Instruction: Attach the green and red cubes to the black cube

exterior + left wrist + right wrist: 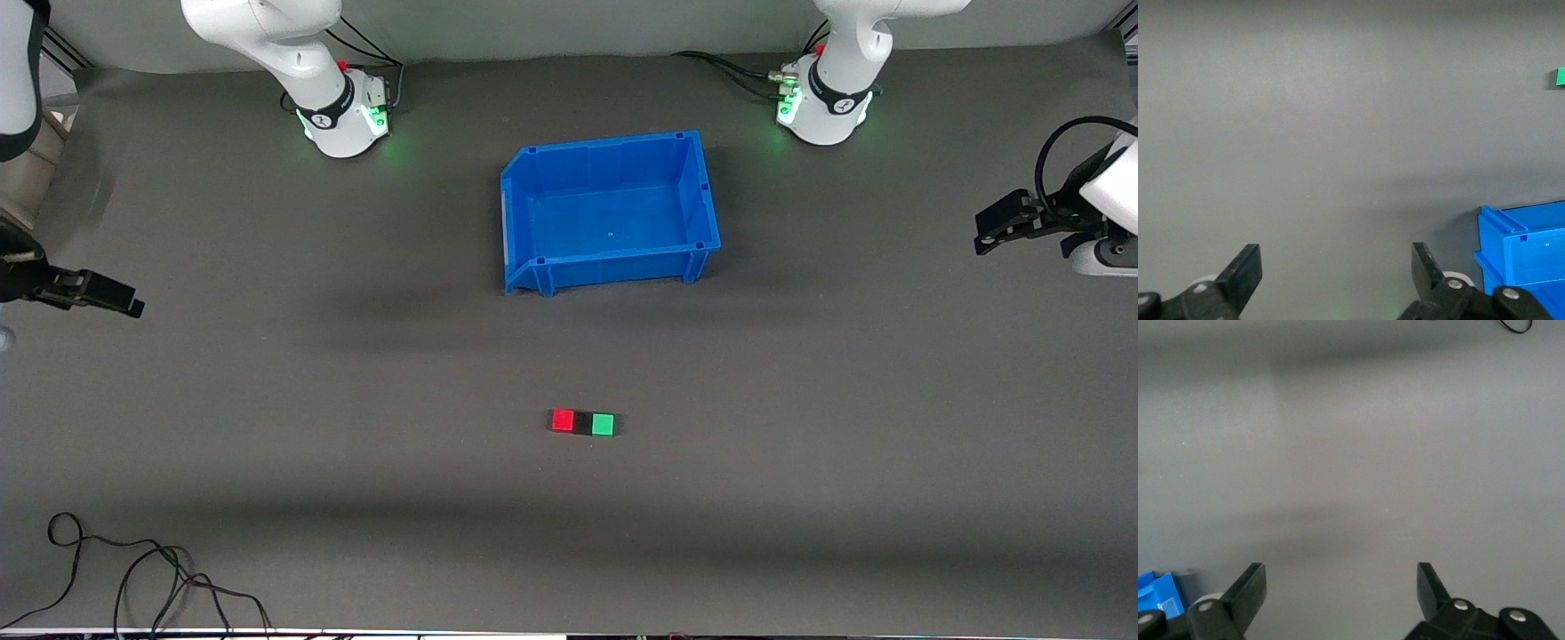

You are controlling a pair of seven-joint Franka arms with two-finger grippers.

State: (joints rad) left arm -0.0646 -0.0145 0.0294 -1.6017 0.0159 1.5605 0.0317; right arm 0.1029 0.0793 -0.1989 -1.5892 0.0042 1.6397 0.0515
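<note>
Your red cube [562, 420], black cube [582, 423] and green cube [603, 424] already lie in one touching row on the mat [356, 400], black in the middle, red toward the right arm's end, green toward the left arm's. The row sits nearer the front camera than the blue bin [533, 191] and well apart from it. By that layout the joining looks done.

What could spoil it from here is you. Send either arm in low across the middle and a finger could nudge an end cube and open a gap; whether the cubes actually grip one another cannot be told, so treat the row as loose.

The right gripper [1338, 587] hangs over bare mat at its own end of the table, jaws spread wide, holding and touching nothing. The left gripper [1335, 270] waits likewise at its end, jaws equally wide and empty, the bin's corner beside it in its wrist view.
</note>
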